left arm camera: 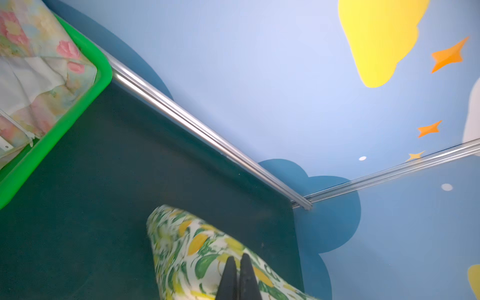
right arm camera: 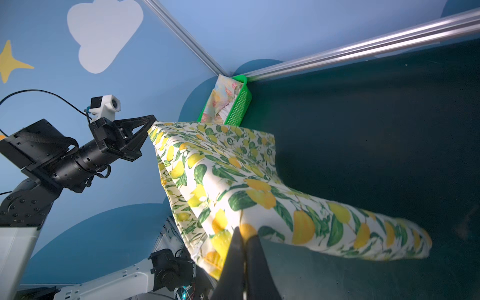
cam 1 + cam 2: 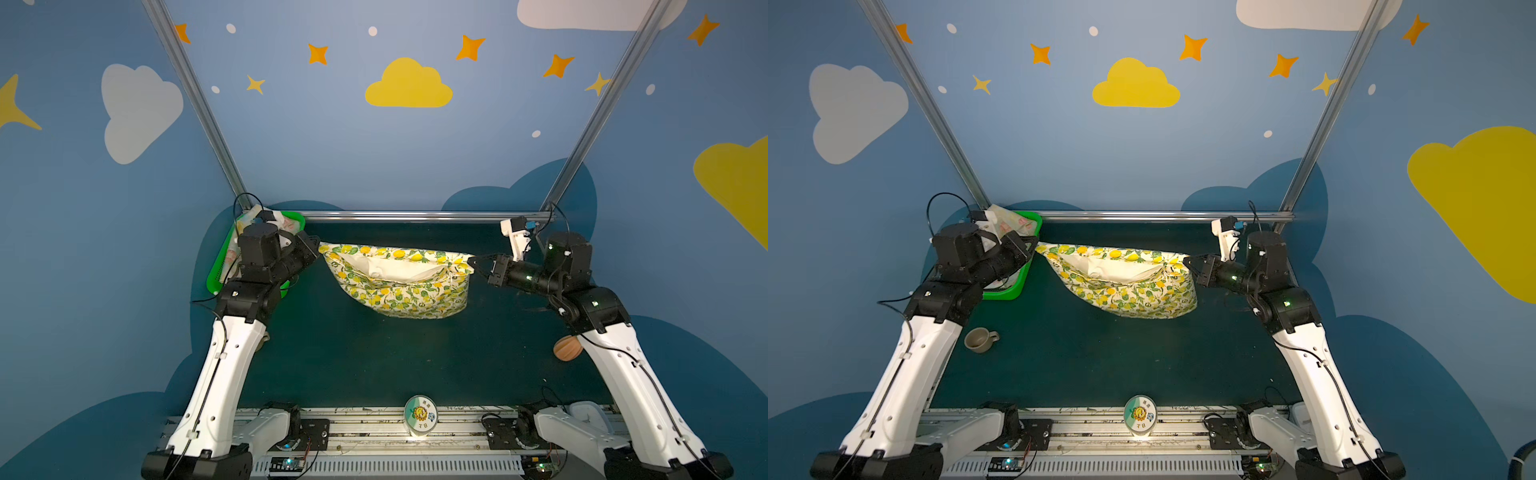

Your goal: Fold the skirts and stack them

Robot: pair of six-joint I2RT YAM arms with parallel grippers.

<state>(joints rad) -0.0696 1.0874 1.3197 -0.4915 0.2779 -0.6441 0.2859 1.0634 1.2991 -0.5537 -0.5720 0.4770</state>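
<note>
The cream lemon-print skirt [image 3: 399,286] [image 3: 1129,286] hangs stretched between both grippers above the dark table in both top views, its lower part sagging onto the table. My left gripper [image 3: 319,246] [image 1: 237,257] is shut on its left top corner. Shut on the right top corner is my right gripper [image 3: 471,261] [image 2: 245,232]. The lemon skirt [image 2: 233,176] [image 1: 197,249] fills the near part of both wrist views. The pale yellow skirt with pink flowers [image 1: 33,65] [image 2: 220,98] lies crumpled in the green basket [image 3: 216,274] [image 3: 1013,291] at the back left corner.
A grey-brown cup [image 3: 980,339] stands by the left arm. An orange ribbed object [image 3: 566,348] lies beside the right arm. A round tin [image 3: 419,415] sits at the front rail. A metal frame bar [image 3: 415,215] runs along the table's back edge.
</note>
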